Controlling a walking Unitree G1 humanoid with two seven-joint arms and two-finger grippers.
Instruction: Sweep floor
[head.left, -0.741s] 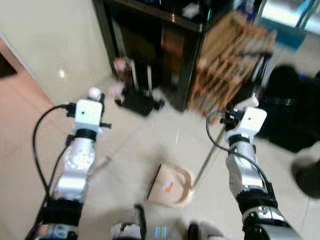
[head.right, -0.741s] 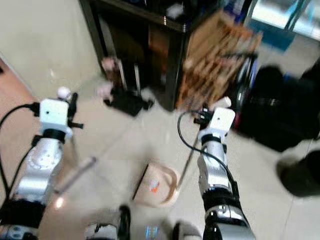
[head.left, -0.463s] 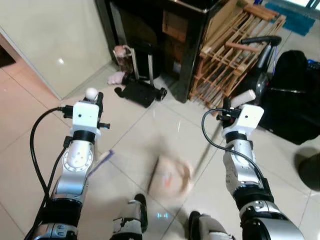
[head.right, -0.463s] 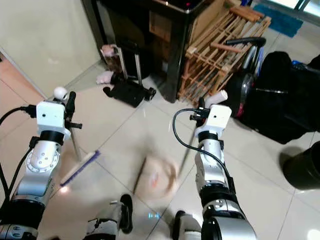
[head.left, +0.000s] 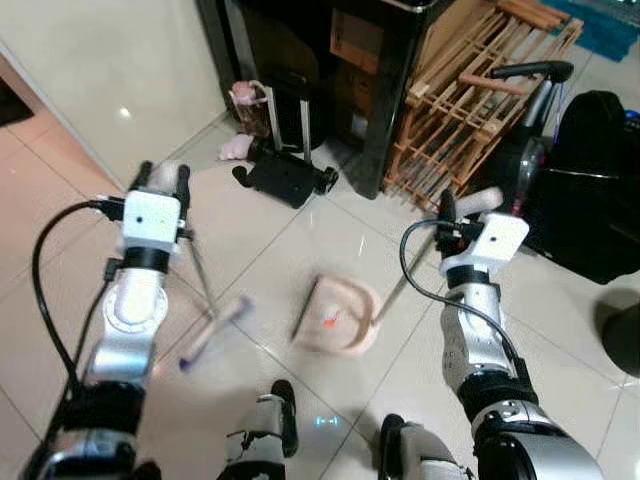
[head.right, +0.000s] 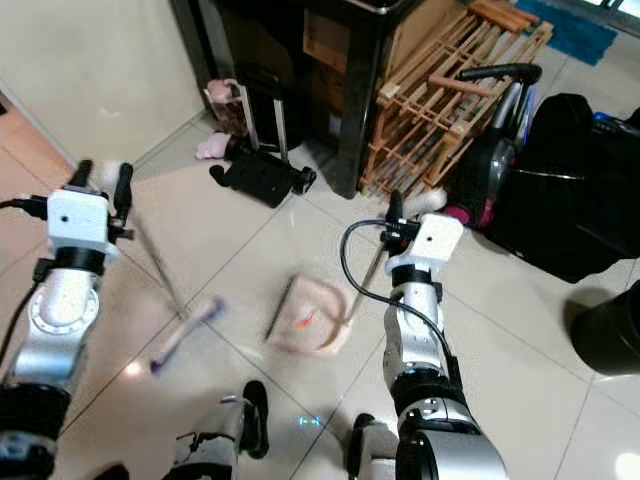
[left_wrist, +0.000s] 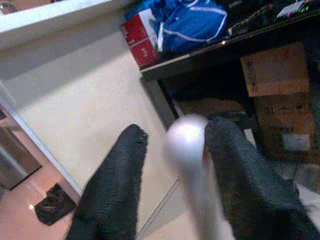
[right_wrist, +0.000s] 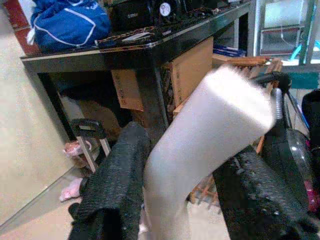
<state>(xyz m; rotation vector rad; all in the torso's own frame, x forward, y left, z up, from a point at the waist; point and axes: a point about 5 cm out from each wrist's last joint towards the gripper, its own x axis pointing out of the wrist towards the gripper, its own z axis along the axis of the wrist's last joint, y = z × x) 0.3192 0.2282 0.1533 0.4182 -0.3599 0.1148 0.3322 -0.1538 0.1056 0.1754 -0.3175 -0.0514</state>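
Note:
My left gripper (head.left: 160, 180) is open around the thin handle of a broom (head.left: 200, 285), whose white knob (left_wrist: 186, 140) shows beside one black finger (left_wrist: 239, 170) in the left wrist view. The broom's purple head (head.left: 213, 330) is blurred, low on the tiled floor at my left. My right gripper (head.left: 458, 208) is shut on the long white handle (right_wrist: 210, 130) of a pink dustpan (head.left: 340, 316). The dustpan rests on the tiles between my arms, with a small orange scrap inside it.
A black cabinet (head.left: 385, 90) stands ahead, a wooden rack (head.left: 480, 100) leaning on its right side. A vacuum (head.left: 530, 110) and a black bag (head.left: 600, 190) stand at the right. A small black trolley (head.left: 290, 180) and a pink toy (head.left: 238, 148) lie near the cream wall (head.left: 110, 60). My feet (head.left: 270, 440) are below.
My left arm has swung outward to the left, and the broom's head has shifted on the tiles. The dustpan has slid a little farther from my feet.

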